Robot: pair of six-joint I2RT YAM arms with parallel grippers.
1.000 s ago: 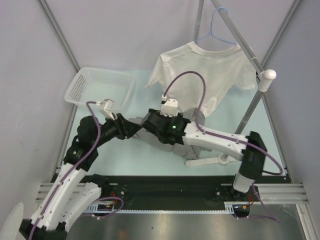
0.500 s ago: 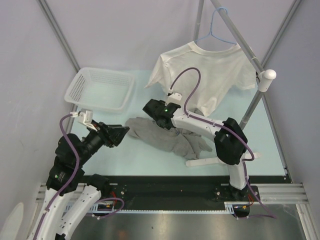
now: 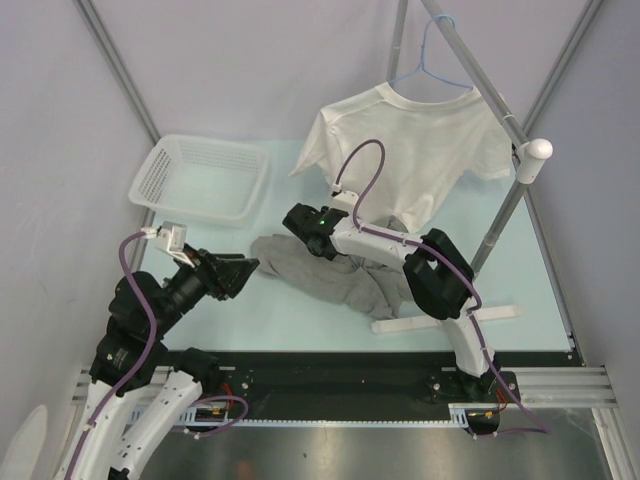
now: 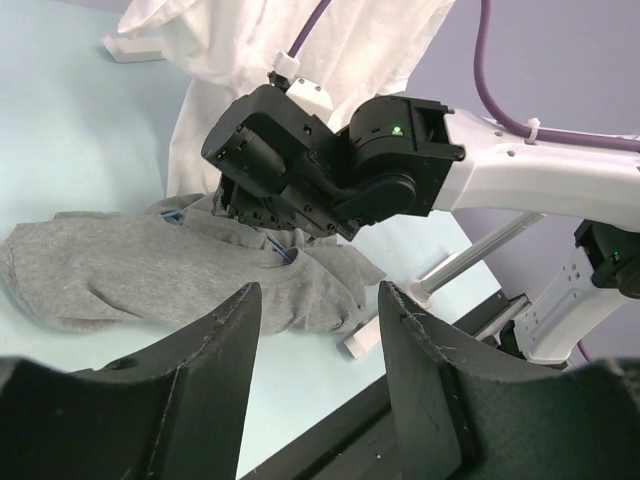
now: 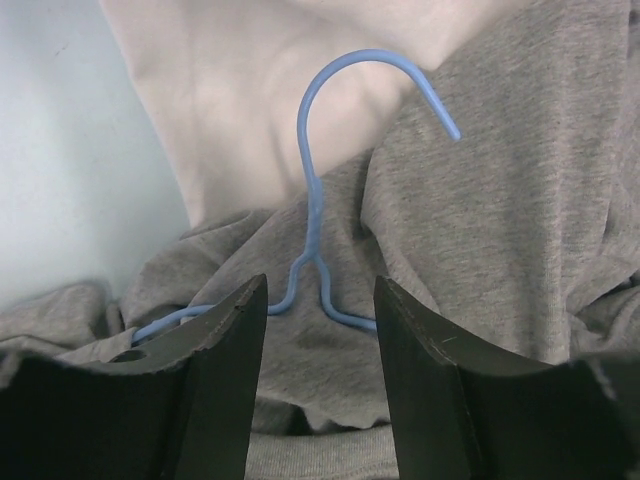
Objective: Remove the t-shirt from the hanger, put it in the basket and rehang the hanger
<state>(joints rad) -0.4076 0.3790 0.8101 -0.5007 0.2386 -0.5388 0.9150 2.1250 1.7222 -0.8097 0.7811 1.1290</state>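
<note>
A grey t-shirt (image 3: pixel 335 277) lies crumpled on the table with a blue wire hanger (image 5: pixel 312 243) in its collar, hook sticking out. My right gripper (image 3: pixel 303 226) is open just above the hanger's neck; in the right wrist view (image 5: pixel 320 290) the jaws stand either side of the neck without touching it. My left gripper (image 3: pixel 250 268) is open and empty, left of the shirt; in the left wrist view (image 4: pixel 320 295) it faces the grey shirt (image 4: pixel 130 270) and the right gripper's black body (image 4: pixel 320 170).
A white t-shirt (image 3: pixel 410 150) hangs on another blue hanger (image 3: pixel 432 62) from the metal rack (image 3: pixel 500 215) at the back right. A white plastic basket (image 3: pixel 200 180) stands at the back left. The rack's white foot (image 3: pixel 450 318) lies beside the grey shirt.
My left arm has drawn back to the left, off the grey shirt. My right gripper has come down low over the shirt's collar.
</note>
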